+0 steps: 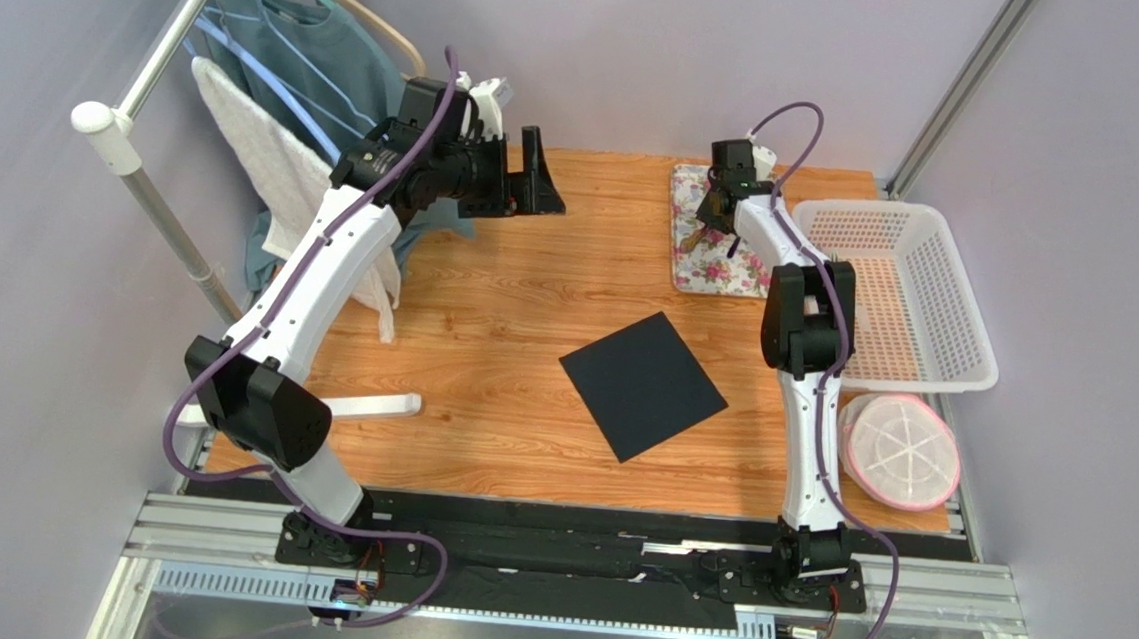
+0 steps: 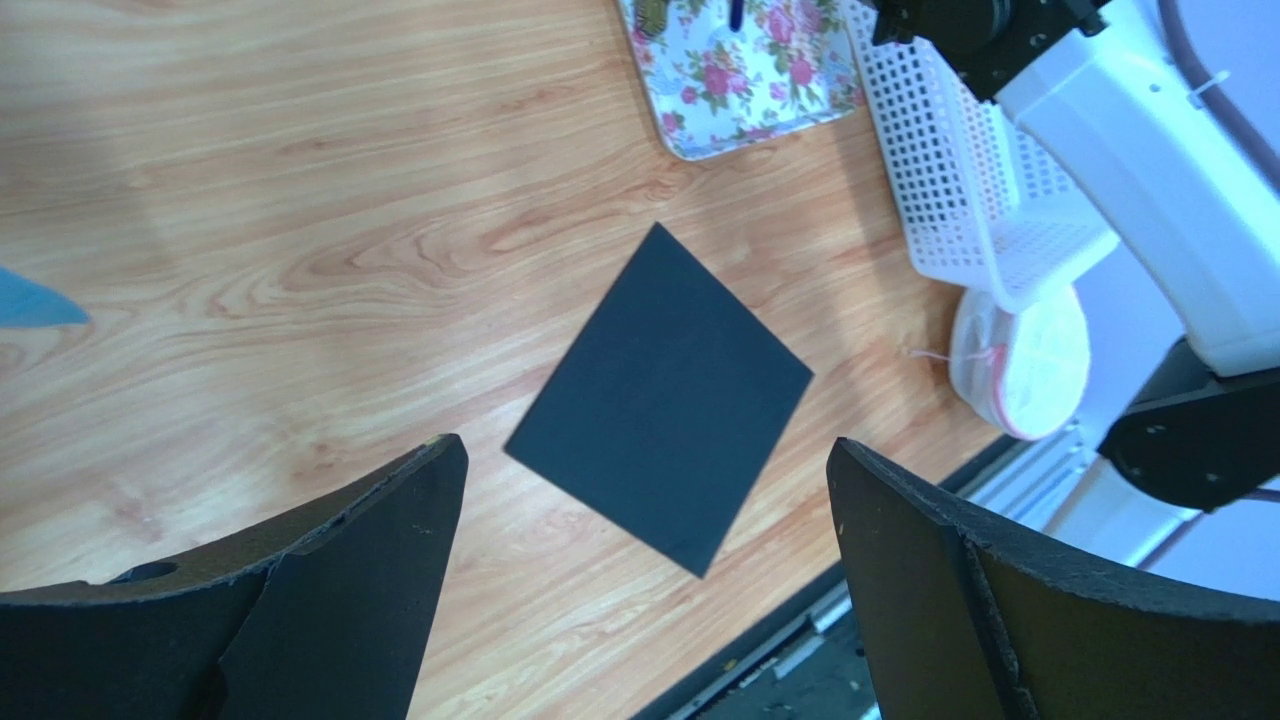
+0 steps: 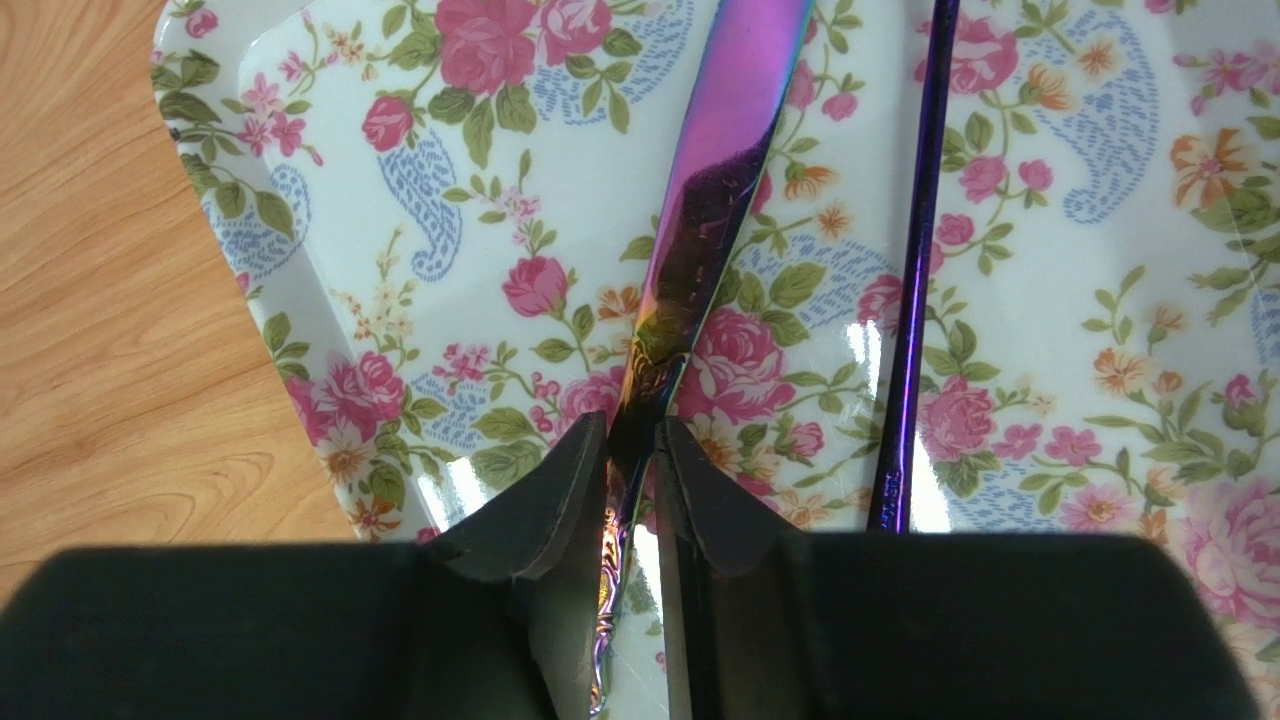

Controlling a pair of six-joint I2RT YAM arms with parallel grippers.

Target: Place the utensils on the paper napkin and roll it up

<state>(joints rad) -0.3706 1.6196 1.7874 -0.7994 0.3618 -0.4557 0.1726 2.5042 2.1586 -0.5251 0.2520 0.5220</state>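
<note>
Glossy purple utensil [image 3: 721, 165] on shiny floral tray [image 3: 451, 225], right fingers [image 3: 556, 495] closing around it; slimmer purple utensil [image 3: 917, 270] beside. Matte black square napkin [image 1: 642, 384] flat; left fingers [image 2: 361, 555] spread.

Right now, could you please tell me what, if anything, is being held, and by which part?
The right end effector is still closing around the wider glossy purple utensil at its narrow handle; the left end effector holds nothing.

On your counter [image 1: 515, 331], a floral tray [image 1: 693, 253] sits at the far edge, a white basket [image 1: 916, 306] just beside it, a pink-rimmed disc [image 1: 899, 450] nearer; a towel [image 1: 278, 164] hangs left.
</note>
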